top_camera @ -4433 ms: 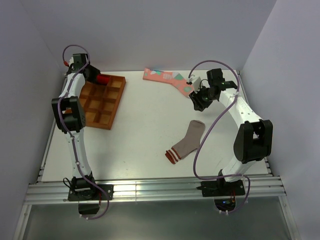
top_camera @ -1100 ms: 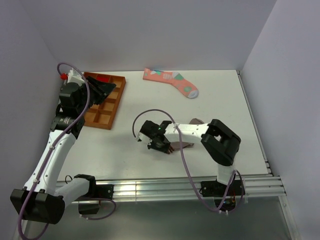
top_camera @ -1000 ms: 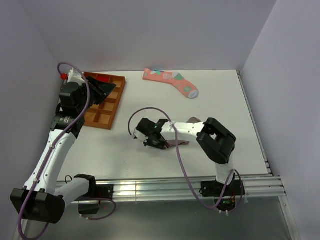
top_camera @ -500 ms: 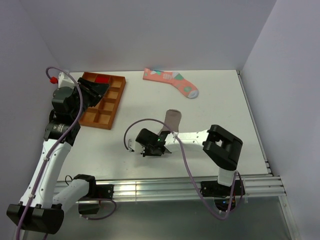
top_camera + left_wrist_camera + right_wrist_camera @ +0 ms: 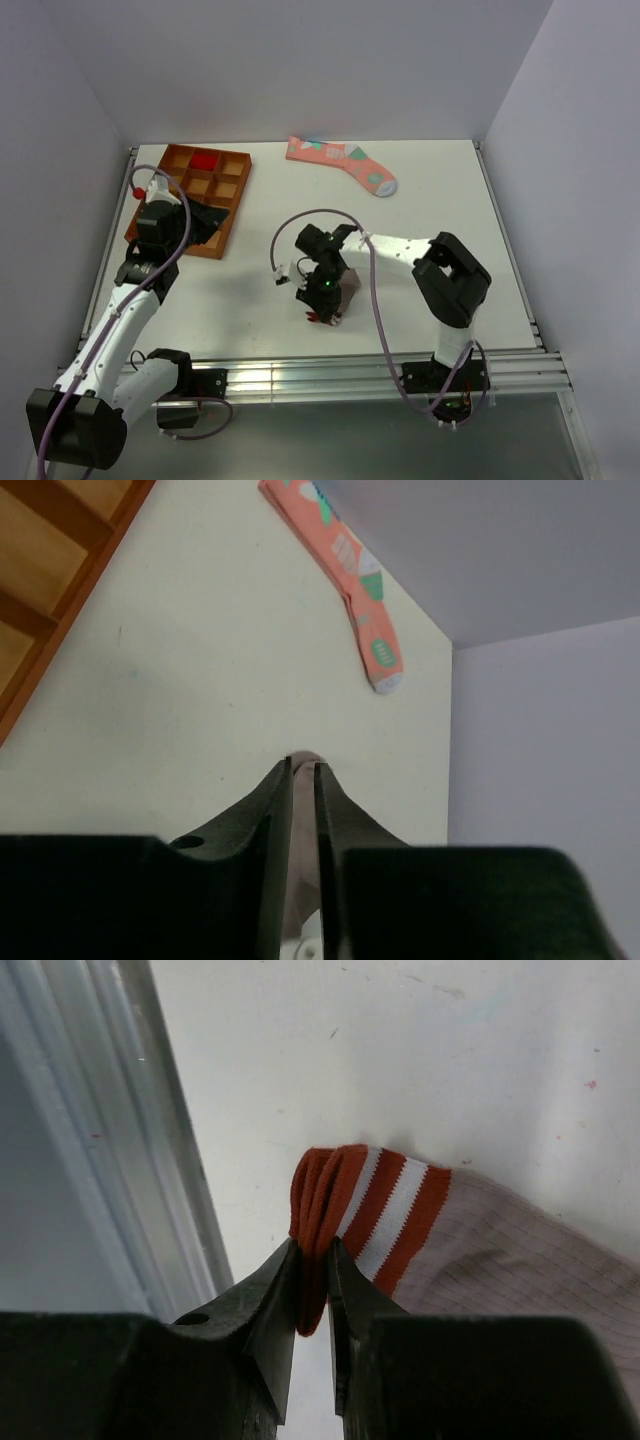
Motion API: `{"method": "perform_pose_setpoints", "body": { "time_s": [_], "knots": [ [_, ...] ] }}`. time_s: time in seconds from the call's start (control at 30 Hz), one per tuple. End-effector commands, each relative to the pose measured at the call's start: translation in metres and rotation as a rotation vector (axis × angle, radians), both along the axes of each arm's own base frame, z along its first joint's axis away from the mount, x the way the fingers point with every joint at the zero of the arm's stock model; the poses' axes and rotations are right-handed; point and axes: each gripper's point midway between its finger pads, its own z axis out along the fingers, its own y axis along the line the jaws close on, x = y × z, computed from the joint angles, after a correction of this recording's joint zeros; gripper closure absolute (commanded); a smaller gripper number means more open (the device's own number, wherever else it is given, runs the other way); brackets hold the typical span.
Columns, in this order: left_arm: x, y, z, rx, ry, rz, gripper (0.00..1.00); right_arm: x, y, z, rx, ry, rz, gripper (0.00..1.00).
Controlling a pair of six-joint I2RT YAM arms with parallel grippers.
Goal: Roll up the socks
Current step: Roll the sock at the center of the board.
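My right gripper (image 5: 322, 305) is shut on the maroon-and-white striped cuff (image 5: 340, 1190) of the grey-brown sock (image 5: 345, 285); the sock (image 5: 500, 1260) lies stretched out flat from it on the table near the front edge. The red sock (image 5: 205, 160) sits in a back compartment of the wooden tray (image 5: 190, 245). The salmon-pink sock (image 5: 340, 160) lies flat at the back centre and also shows in the left wrist view (image 5: 350, 570). My left gripper (image 5: 215, 215) hovers at the tray's right side, its jaws together with only a thin slit, and it (image 5: 303, 765) holds nothing.
The tray (image 5: 40, 540) has several compartments and stands at the back left. The metal rail (image 5: 150, 1140) of the table's front edge runs close to the right gripper. Walls close in the table on the left, back and right.
The right gripper has shifted the grey-brown sock to the left. The left arm has drawn back from the tray's far end to its right side.
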Motion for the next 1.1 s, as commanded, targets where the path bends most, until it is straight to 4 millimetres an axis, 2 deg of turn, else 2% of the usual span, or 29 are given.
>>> {"method": "perform_pose_setpoints", "body": {
  "time_s": [0.0, 0.03, 0.07, 0.1, 0.13, 0.17, 0.2, 0.23, 0.27, 0.3, 0.33, 0.4, 0.47, 0.5, 0.57, 0.6, 0.63, 0.67, 0.77, 0.8, 0.83, 0.93, 0.97, 1.03, 1.07],
  "knots": [
    [-0.006, -0.017, -0.006, -0.036, -0.064, -0.07, 0.82, -0.004, 0.004, 0.023, 0.066, 0.218, -0.041, 0.77],
    [-0.006, -0.021, -0.001, -0.045, -0.104, -0.084, 0.85, -0.003, 0.007, 0.027, 0.084, 0.258, -0.049, 0.77],
    [-0.01, -0.024, -0.016, -0.042, -0.09, -0.099, 0.87, -0.001, 0.002, 0.022, 0.057, 0.306, -0.071, 0.77],
    [-0.014, -0.031, -0.019, -0.039, -0.094, -0.125, 0.88, 0.004, 0.007, 0.026, 0.072, 0.321, -0.077, 0.77],
    [-0.014, -0.037, -0.019, -0.041, -0.116, -0.153, 0.9, 0.004, 0.008, 0.021, 0.068, 0.371, -0.079, 0.77],
    [-0.017, -0.041, -0.031, -0.027, -0.101, -0.17, 0.92, 0.002, 0.007, 0.022, 0.059, 0.416, -0.092, 0.78],
    [-0.021, -0.05, -0.037, -0.023, -0.096, -0.197, 0.93, 0.009, 0.008, 0.025, 0.077, 0.435, -0.11, 0.78],
    [-0.022, -0.056, -0.047, -0.015, -0.079, -0.21, 0.95, 0.011, 0.007, 0.019, 0.067, 0.475, -0.121, 0.78],
    [-0.024, -0.062, -0.053, -0.014, -0.091, -0.228, 0.95, 0.01, 0.007, 0.022, 0.066, 0.518, -0.137, 0.78],
    [-0.028, -0.074, -0.061, -0.01, -0.08, -0.262, 0.96, 0.018, 0.008, 0.024, 0.078, 0.529, -0.159, 0.78],
    [-0.03, -0.079, -0.067, -0.005, -0.075, -0.274, 0.96, 0.02, 0.007, 0.018, 0.072, 0.562, -0.17, 0.78],
    [-0.037, -0.095, -0.082, 0.014, -0.074, -0.322, 0.97, 0.023, 0.008, 0.025, 0.084, 0.627, -0.195, 0.78],
    [-0.043, -0.105, -0.093, 0.028, -0.075, -0.356, 0.98, 0.027, 0.004, 0.023, 0.078, 0.675, -0.227, 0.78],
    [-0.048, -0.116, -0.091, 0.029, -0.105, -0.395, 0.98, 0.03, 0.005, 0.024, 0.082, 0.683, -0.241, 0.78],
    [-0.053, -0.124, -0.108, 0.055, -0.09, -0.435, 0.98, 0.036, 0.003, 0.021, 0.083, 0.691, -0.269, 0.78],
    [-0.059, -0.135, -0.107, 0.054, -0.109, -0.474, 0.98, 0.036, 0.002, 0.02, 0.08, 0.692, -0.278, 0.78],
    [-0.061, -0.138, -0.119, 0.07, -0.086, -0.49, 0.98, 0.037, 0.001, 0.019, 0.078, 0.693, -0.285, 0.78],
    [-0.064, -0.144, -0.122, 0.074, -0.088, -0.51, 0.96, 0.038, 0.001, 0.02, 0.079, 0.698, -0.291, 0.78],
    [-0.075, -0.165, -0.132, 0.11, -0.109, -0.599, 0.85, 0.037, -0.001, 0.019, 0.073, 0.713, -0.303, 0.78],
    [-0.081, -0.174, -0.142, 0.131, -0.095, -0.638, 0.77, 0.036, -0.001, 0.019, 0.075, 0.716, -0.302, 0.78],
    [-0.08, -0.179, -0.141, 0.142, -0.111, -0.645, 0.74, 0.036, -0.001, 0.018, 0.072, 0.719, -0.303, 0.78],
    [-0.087, -0.19, -0.16, 0.184, -0.105, -0.691, 0.67, 0.036, -0.002, 0.017, 0.072, 0.723, -0.308, 0.78],
    [-0.088, -0.195, -0.155, 0.16, -0.139, -0.705, 0.66, 0.035, -0.003, 0.016, 0.07, 0.727, -0.311, 0.78],
    [-0.092, -0.2, -0.164, 0.149, -0.141, -0.74, 0.62, 0.035, -0.004, 0.015, 0.069, 0.733, -0.315, 0.78],
    [-0.093, -0.206, -0.157, 0.124, -0.175, -0.765, 0.61, 0.035, -0.005, 0.015, 0.066, 0.742, -0.32, 0.78]
  ]
}}
